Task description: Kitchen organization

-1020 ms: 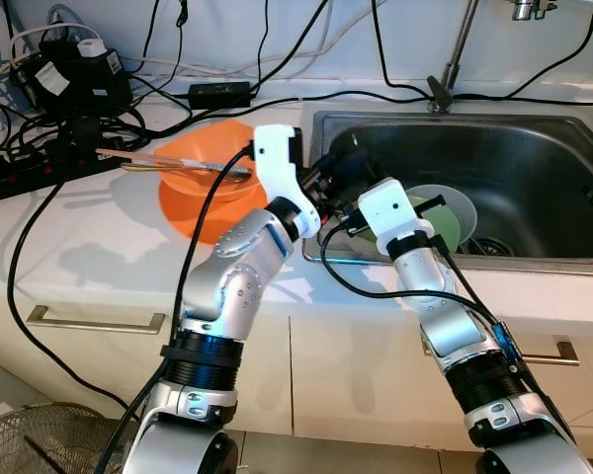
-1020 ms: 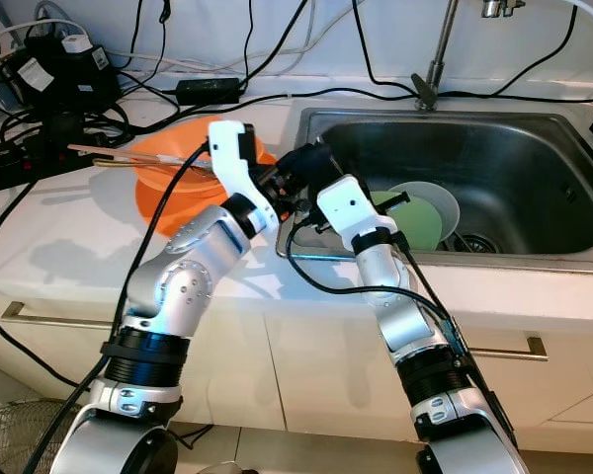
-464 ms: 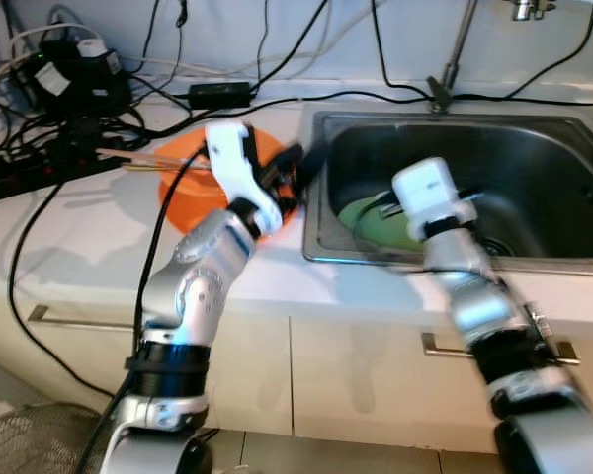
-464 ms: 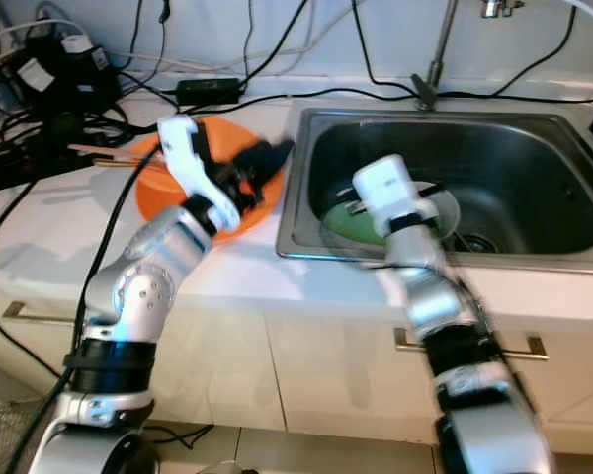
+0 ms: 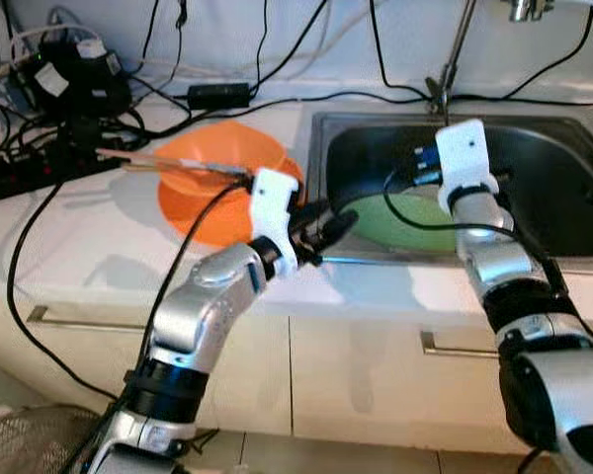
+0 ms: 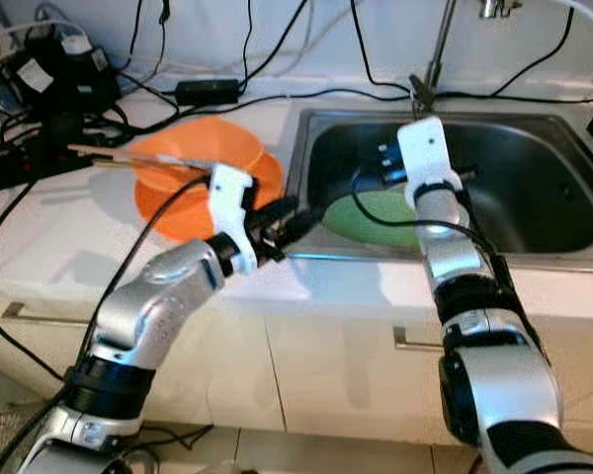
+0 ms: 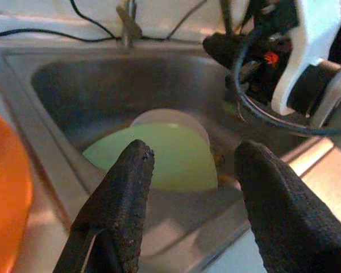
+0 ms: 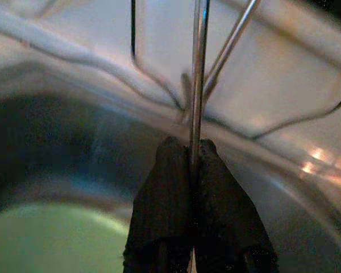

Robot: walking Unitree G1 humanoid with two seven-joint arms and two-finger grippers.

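A light green plate lies low in the steel sink, with a white bowl just behind it. My left gripper reaches over the sink's front left rim, open, its fingers spread wide in front of the plate and touching nothing. My right gripper hovers above the plate and points at the sink's back wall. Its fingers are pressed together, and a thin bright rod runs along their seam; I cannot tell if it is held. An orange bowl sits on an orange plate on the counter, chopsticks across it.
The faucet rises behind the sink. Power strips and tangled black cables crowd the counter's back left. A cable from my left arm hangs over the white counter. A wire basket stands on the floor at lower left.
The green plate went from leaning near the sink's middle to lying further left. My right gripper moved towards the back wall. My left gripper swung to the orange plate, then back to the sink rim.
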